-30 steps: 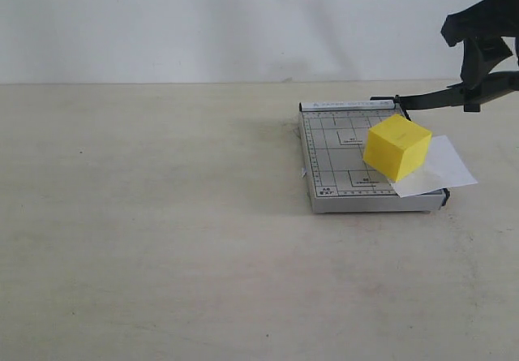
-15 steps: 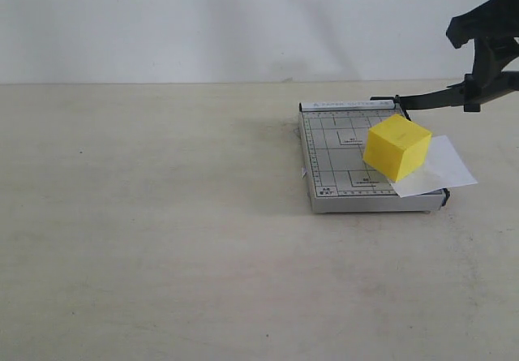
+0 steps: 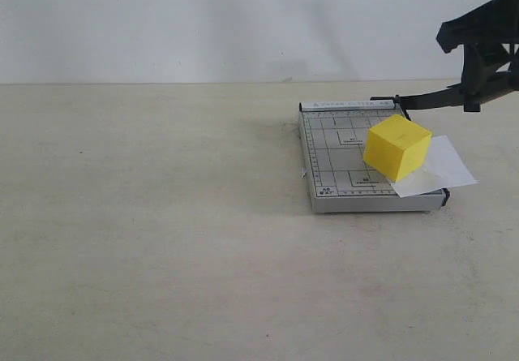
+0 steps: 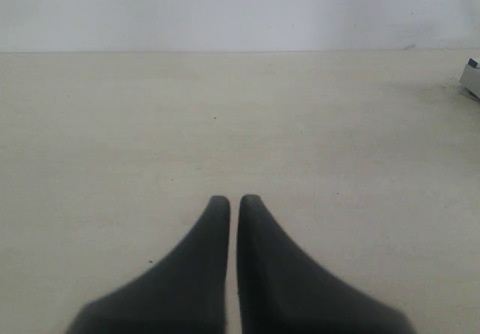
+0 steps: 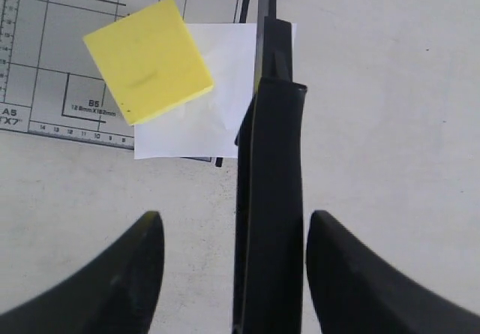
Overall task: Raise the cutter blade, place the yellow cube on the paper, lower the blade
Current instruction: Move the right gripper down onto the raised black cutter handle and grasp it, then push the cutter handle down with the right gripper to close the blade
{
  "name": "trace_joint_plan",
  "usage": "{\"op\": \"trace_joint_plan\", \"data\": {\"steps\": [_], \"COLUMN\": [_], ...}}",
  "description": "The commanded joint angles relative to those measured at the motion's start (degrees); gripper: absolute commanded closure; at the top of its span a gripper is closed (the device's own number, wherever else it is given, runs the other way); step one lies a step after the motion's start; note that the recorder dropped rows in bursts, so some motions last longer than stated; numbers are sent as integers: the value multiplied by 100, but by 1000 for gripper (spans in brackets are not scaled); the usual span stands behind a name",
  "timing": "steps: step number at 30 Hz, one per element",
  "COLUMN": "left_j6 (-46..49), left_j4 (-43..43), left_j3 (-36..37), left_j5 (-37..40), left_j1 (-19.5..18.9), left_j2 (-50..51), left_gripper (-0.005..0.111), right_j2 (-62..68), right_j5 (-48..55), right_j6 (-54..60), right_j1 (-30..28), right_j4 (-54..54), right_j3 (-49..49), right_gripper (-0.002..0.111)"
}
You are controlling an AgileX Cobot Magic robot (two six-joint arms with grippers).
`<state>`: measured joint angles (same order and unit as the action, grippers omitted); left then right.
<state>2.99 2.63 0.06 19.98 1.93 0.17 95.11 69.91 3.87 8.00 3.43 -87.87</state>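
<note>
The left gripper (image 4: 233, 205), fingers nearly together and holding nothing, is hovering over the table (image 4: 112, 124), away from the work. The yellow cube (image 3: 396, 146) is sitting on the paper (image 3: 442, 166) atop the grey trimmer (image 3: 332, 146). The cutter blade (image 3: 438, 97) is angling upward for clearance, with the right gripper (image 5: 234, 218) spread wide astride its handle. The cube, just beside the blade's path, may be obstructing the lowering.
</note>
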Motion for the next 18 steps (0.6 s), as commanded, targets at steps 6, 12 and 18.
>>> {"op": "trace_joint_plan", "data": {"steps": [6, 12, 18], "left_j6": [-24, -24, -24], "left_j4": [57, 57, 57], "left_j3": [-6, -6, -6], "left_j5": [17, 17, 17], "left_j1": [-20, -20, -20], "left_j2": [-17, -17, -17], "left_gripper": [102, 102, 102], "right_j2": [96, 96, 96], "right_j5": [6, 6, 6], "right_j6": [-174, -187, -209], "right_j1": [-16, -16, -16], "right_j4": [32, 114, 306], "right_j3": [-11, -11, -11], "right_gripper": [54, 54, 59]}}
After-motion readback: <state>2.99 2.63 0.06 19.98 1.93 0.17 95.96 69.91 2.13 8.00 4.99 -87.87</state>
